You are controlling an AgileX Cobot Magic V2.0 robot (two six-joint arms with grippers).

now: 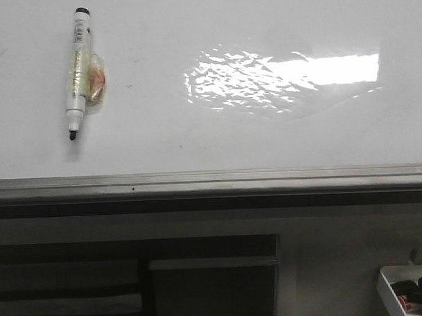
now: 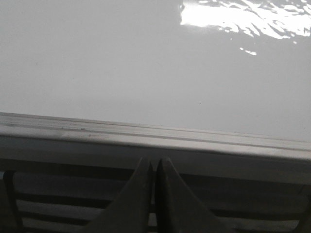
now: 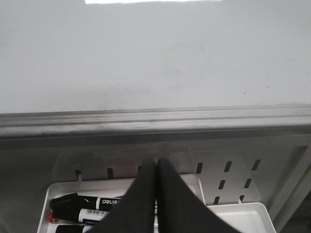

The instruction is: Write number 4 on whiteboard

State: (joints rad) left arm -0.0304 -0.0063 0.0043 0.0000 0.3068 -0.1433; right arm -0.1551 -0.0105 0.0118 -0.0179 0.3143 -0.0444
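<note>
Our left gripper (image 2: pixel 151 167) has its fingers pressed together on nothing, hanging just off the rail (image 2: pixel 155 141) at the near edge of the whiteboard (image 2: pixel 97 63). Our right gripper (image 3: pixel 156 165) is likewise closed and empty, poised over the tray (image 3: pixel 233 213) where capped markers (image 3: pixel 82 206) lie. Neither shows in the front view. There a lone marker (image 1: pixel 78 72), uncapped, tip toward the rail, rests on the board at its left, a scrap of yellowish tape (image 1: pixel 94 82) stuck around its barrel. We see no 4 anywhere: the board is blank apart from faint specks and a glare patch (image 1: pixel 284 76).

We judge the risks to lie in the pickup. The barrel is round and lies flat on a glossy face, so it could roll or skid away from closing fingers. The tape may snag or tilt the grip. An exposed tip dragged during the lift would leave a stray mark, and a skewed hold would make the strokes wander
</note>
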